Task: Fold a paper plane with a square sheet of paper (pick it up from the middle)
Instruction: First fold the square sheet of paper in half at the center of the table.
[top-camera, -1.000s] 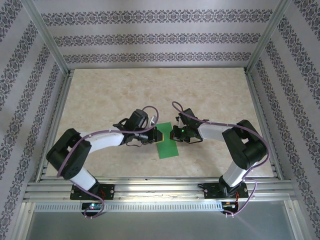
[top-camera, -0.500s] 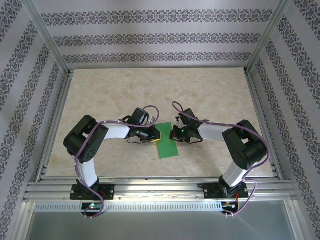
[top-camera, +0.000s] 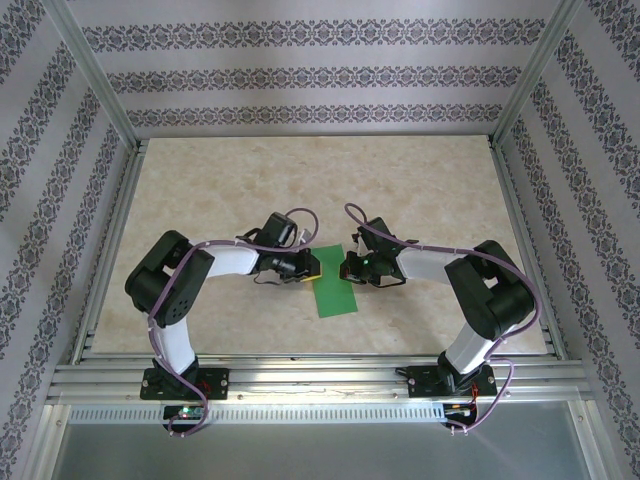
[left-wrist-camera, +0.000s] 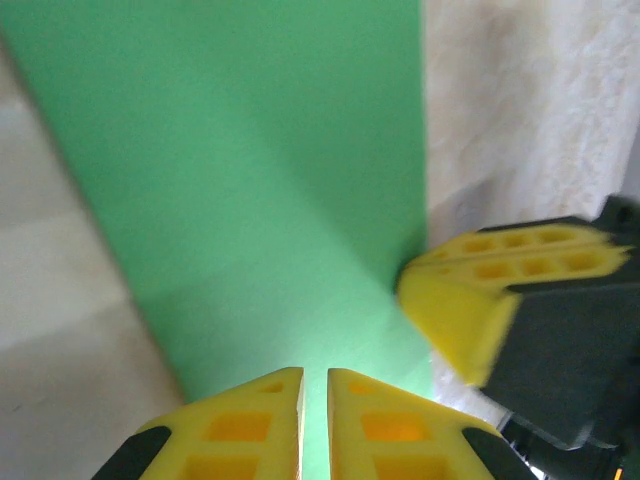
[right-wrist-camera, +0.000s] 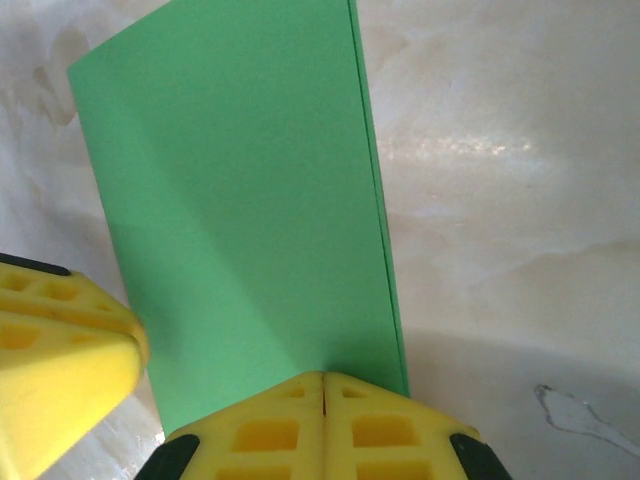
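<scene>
The square sheet of paper (top-camera: 333, 288) lies as a narrow green strip, flat on the counter (top-camera: 420, 180) between both arms. The right claw (right-wrist-camera: 323, 378), pressed together, sits at its right edge. The left claw (left-wrist-camera: 315, 375), nearly closed with a thin slit, sits at its left edge. Judged purpose: pinning and flattening the fold.

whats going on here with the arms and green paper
Two robot arms are partway through folding a paper plane. The green sheet lies flat on the table as a long strip, apparently folded in half. The right gripper, shut, has its tips down at the strip's right edge; the left gripper, fingers nearly touching, faces it from the other side. No dart shape yet.
</scene>
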